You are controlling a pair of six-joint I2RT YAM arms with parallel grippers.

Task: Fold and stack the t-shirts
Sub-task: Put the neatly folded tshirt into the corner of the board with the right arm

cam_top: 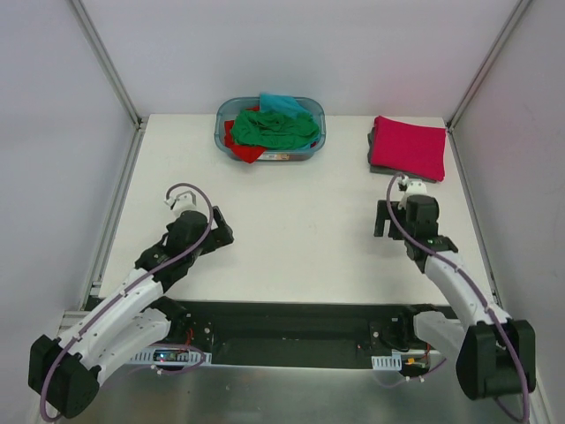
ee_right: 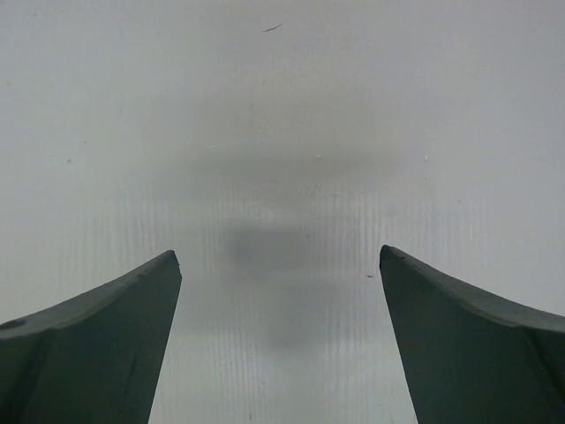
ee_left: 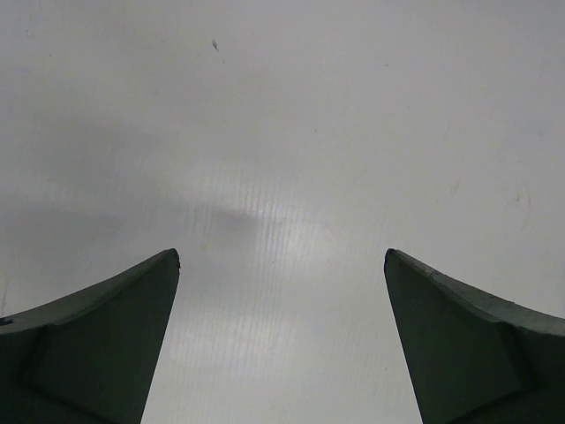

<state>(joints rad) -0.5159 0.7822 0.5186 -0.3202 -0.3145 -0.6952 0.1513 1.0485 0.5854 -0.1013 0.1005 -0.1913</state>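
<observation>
Two are folded: the crimson t-shirt [cam_top: 408, 147] lies on the dark grey t-shirt [cam_top: 372, 144] far right, presumably to keep your folding space free. Other t-shirts [cam_top: 275, 128] crowd the basket [cam_top: 220, 124], overlapping, count unclear. Left wrist: left gripper [ee_left: 282, 256] spread wide, empty, over the table [ee_left: 282, 106]. Right wrist: right gripper [ee_right: 279, 252] likewise; no cloth visible.

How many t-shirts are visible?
5: a green t-shirt, a red t-shirt and a teal t-shirt in the basket; a crimson t-shirt on a dark grey t-shirt, far right. Others may be hidden.
</observation>
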